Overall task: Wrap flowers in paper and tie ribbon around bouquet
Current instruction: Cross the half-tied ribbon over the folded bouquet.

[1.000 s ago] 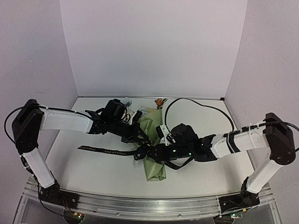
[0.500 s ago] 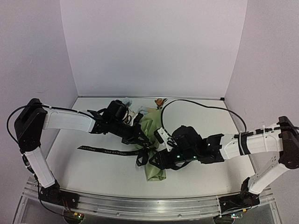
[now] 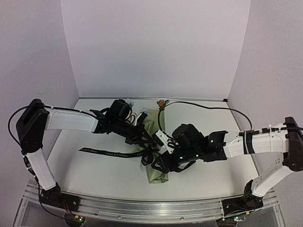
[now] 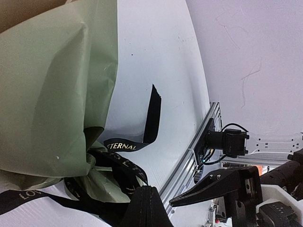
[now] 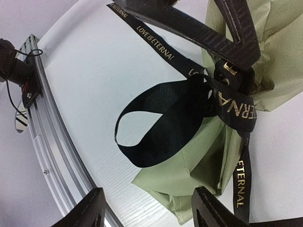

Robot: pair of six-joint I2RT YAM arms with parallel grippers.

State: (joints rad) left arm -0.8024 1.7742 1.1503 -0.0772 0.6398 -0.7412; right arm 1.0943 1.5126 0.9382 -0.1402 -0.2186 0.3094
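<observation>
The bouquet lies on the table as a green paper [image 3: 152,125] cone, its narrow end [image 3: 157,176] toward the near edge. An orange bloom of the flowers [image 3: 162,102] pokes out at the far end. The black ribbon [image 3: 108,152] with light lettering runs from the left to the cone's waist, where it forms a loose loop [image 5: 158,120]. My left gripper [image 3: 147,143] is shut on the ribbon at the waist, its closed fingertips [image 4: 147,189] meeting the ribbon [image 4: 152,111] beside the paper [image 4: 57,85]. My right gripper [image 3: 158,162] stands open over the narrow end of the paper [image 5: 199,177], its fingers [image 5: 90,210] holding nothing.
The aluminium rail [image 3: 142,208] with both arm bases runs along the near edge. White walls enclose the table [image 3: 85,175] on three sides. The right arm's black cable [image 3: 203,106] arcs above the table over the bouquet's far part and to its right.
My right gripper has opened, let go of the ribbon loop and shifted toward the near end of the cone. The left gripper has slid slightly right, staying shut on the ribbon.
</observation>
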